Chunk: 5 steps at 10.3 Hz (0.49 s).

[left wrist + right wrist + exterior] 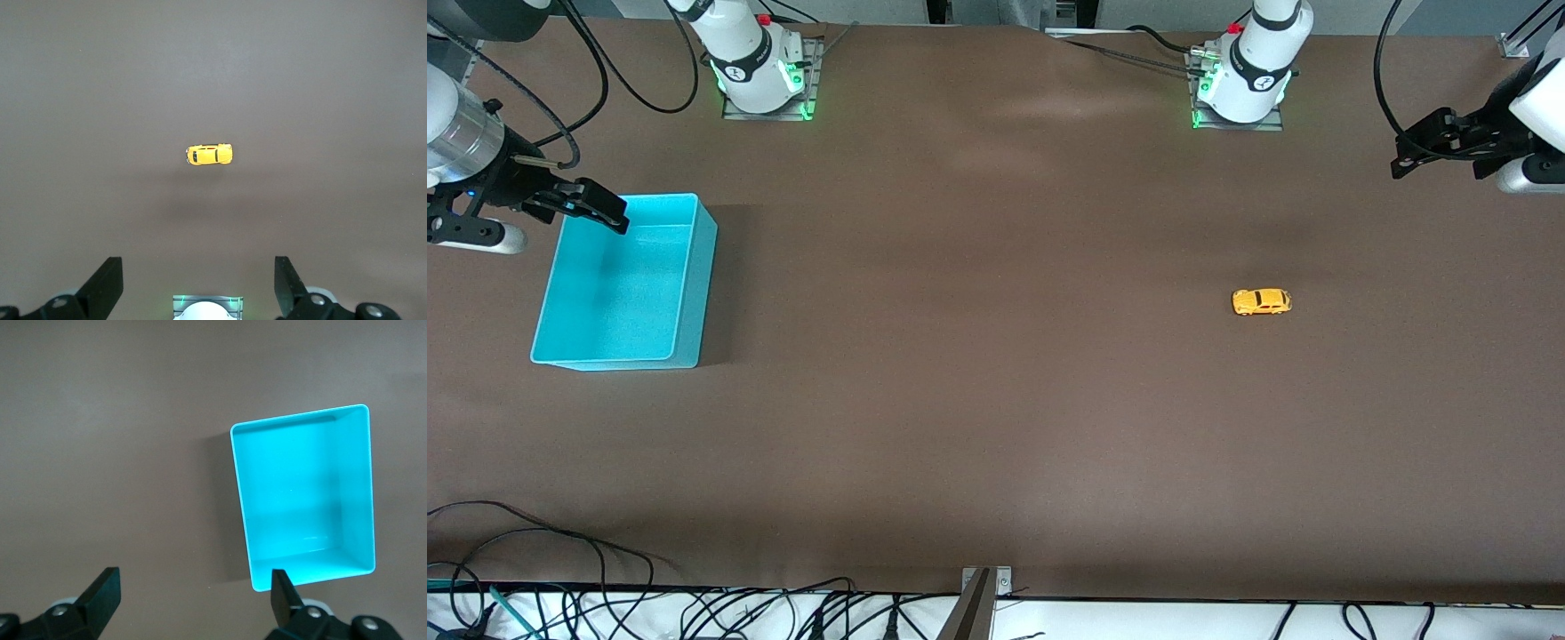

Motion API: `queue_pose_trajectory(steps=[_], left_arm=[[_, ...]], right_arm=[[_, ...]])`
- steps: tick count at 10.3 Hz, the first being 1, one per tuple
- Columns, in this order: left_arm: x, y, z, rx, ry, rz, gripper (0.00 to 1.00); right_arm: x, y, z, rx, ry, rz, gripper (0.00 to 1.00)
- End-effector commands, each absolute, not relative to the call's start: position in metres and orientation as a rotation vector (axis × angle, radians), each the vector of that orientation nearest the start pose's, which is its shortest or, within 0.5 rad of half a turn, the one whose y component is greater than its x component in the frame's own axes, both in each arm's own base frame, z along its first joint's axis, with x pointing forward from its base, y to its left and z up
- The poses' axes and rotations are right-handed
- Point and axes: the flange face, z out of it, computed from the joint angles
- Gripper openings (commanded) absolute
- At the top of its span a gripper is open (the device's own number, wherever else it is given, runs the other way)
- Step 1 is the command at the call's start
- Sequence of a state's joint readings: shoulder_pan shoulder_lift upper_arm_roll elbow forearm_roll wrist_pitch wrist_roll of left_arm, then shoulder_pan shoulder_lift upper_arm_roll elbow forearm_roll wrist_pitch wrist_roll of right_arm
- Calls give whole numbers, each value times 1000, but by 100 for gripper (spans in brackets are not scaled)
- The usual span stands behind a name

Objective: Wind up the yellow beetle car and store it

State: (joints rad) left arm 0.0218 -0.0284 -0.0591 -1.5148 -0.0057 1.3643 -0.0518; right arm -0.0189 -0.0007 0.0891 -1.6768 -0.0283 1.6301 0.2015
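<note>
The yellow beetle car (1261, 302) stands on its wheels on the brown table toward the left arm's end, alone; the left wrist view shows the car (209, 155) from above. My left gripper (1418, 147) hangs open and empty in the air over the table's left-arm end, apart from the car; its own view shows the left gripper (198, 267) with jaws wide. My right gripper (587, 204) hangs open and empty over a corner of the turquoise bin (698, 293). In the right wrist view the right gripper (195, 579) is beside the bin (300, 493), which holds nothing.
The two arm bases (760, 71) (1249, 80) stand along the table's edge farthest from the front camera. Cables (605, 596) lie along the edge nearest that camera. Bare brown tabletop (978, 311) stretches between the bin and the car.
</note>
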Motion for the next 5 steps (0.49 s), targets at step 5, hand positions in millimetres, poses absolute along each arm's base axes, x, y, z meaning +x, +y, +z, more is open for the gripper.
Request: queue_pose_trajectory(steps=[5], left_arm=[[520, -22, 655, -3148, -18, 177, 100]], right_arm=[[554, 30, 582, -3169, 238, 80, 100]])
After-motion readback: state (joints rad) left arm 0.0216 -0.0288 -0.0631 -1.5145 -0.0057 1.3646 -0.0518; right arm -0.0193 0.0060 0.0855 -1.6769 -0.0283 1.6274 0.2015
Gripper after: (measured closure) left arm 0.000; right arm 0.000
